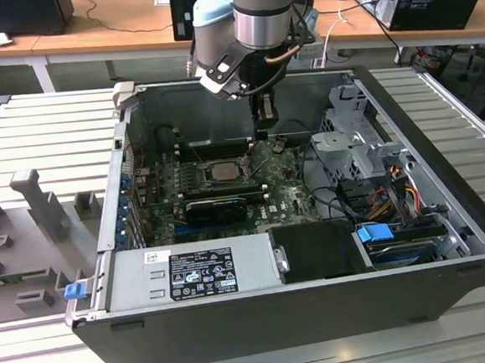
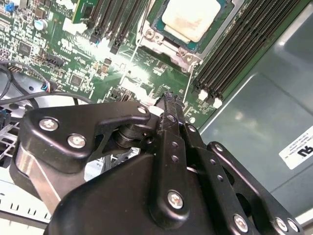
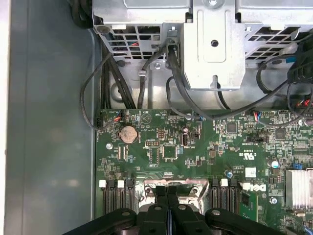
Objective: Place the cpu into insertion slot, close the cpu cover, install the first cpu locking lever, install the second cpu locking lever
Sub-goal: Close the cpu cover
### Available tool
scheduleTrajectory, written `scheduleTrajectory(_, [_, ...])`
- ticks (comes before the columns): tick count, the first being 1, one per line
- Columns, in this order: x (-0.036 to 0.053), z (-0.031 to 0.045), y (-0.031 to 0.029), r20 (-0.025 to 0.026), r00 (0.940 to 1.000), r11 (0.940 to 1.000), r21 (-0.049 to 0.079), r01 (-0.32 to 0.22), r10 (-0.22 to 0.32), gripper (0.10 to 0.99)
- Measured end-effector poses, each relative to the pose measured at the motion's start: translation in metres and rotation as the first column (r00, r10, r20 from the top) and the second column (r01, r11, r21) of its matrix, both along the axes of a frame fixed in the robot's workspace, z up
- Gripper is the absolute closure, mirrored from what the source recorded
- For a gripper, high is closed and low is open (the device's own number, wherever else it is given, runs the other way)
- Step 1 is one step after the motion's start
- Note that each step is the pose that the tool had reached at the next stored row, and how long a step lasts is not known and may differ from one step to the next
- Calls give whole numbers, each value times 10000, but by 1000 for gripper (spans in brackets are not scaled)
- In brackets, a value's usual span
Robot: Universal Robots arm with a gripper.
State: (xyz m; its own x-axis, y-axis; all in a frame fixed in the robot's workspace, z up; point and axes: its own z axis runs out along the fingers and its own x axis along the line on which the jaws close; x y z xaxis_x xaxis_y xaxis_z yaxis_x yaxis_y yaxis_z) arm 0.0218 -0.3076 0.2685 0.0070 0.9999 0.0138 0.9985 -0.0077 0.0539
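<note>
We see the cpu (image 2: 190, 18) lying flat in the insertion slot (image 1: 202, 175), its pale metal top facing up, near the middle of the motherboard (image 3: 161, 152) between two banks of memory slots (image 2: 234, 49). The cpu cover (image 2: 168, 46) seems to lie down around the chip as a silvery frame. Thin wire levers (image 2: 189, 81) run off its corners, and we cannot tell whether either is latched.

The gripper (image 2: 168, 100) hangs low just beside the socket, on the side toward the drive cage (image 3: 215, 44). Its fingers are pressed together with nothing between them. The tips hover above the board, not touching it.

Our worry is a sideways drift lower down. The closed tips could scrape the small parts soldered near the socket, or slide off a springy lever wire and strike the board. If the chip is not seated square, pressing on the frame could bend pins. The black cables (image 3: 176, 78) looping off the drive cage near the board's edge could also snag the wrist.

The board lies in an open computer case (image 1: 444, 182) with a graphics card (image 1: 215, 209) and a power supply (image 1: 191, 274) toward its near wall. The case rests on a ribbed metal table (image 1: 37, 130), with wooden desks (image 1: 113, 32) behind.
</note>
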Motion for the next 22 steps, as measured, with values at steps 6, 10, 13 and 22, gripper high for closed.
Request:
scheduleTrajectory(6, [86,0,0,-9,10000,10000,0,0,0,980])
scheduleTrajectory(10, [158,0,0,-18,10000,10000,0,0,0,980])
scheduleTrajectory(13, [227,0,0,-27,10000,10000,0,1,-1,980])
scheduleTrajectory(22, [321,-17,0,-33,10000,10000,0,0,0,980])
